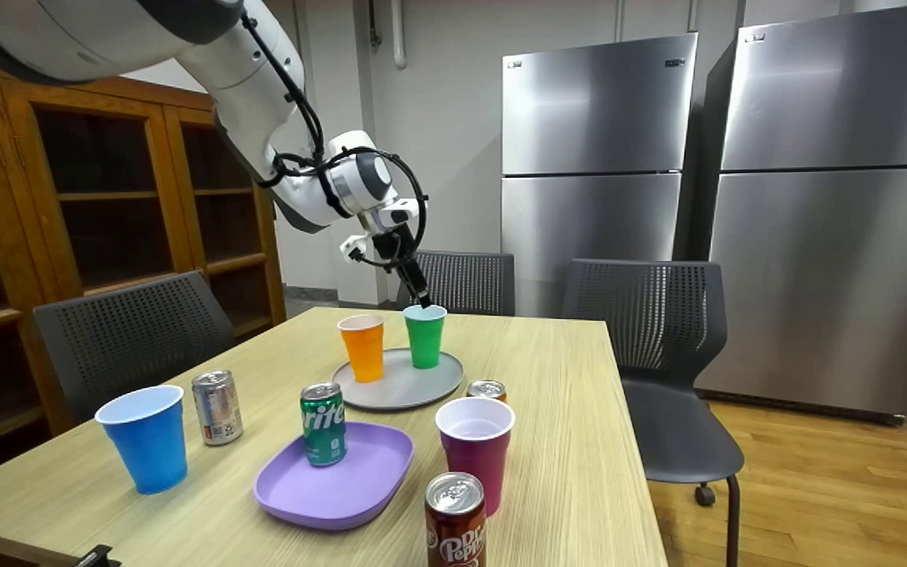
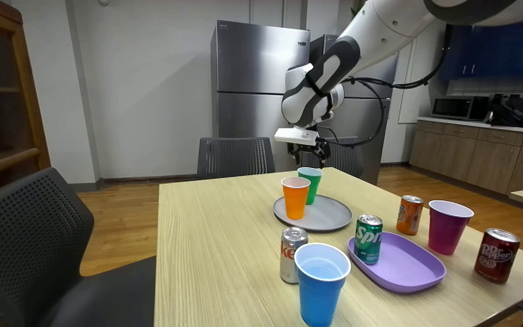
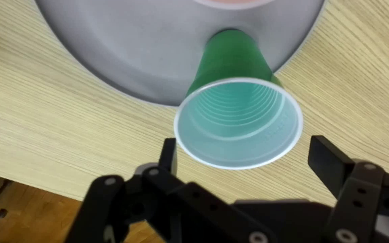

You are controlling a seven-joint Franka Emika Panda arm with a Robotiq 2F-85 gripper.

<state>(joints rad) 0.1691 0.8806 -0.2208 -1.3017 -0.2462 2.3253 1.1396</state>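
the gripper (image 3: 244, 148) hangs at the top of the green cup (image 3: 236, 101), its jaws spread apart on either side (whether they touch it, i cannot tell); the cup stands upright on the gray plate (image 1: 414, 391) near the orange cup (image 1: 363, 350), while a sprite can (image 1: 324, 425) stands on the purple tray (image 1: 367, 480)

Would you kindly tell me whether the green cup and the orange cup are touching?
Apart: an exterior view shows a clear gap between the green cup and the orange cup, from rims down to the gray plate.
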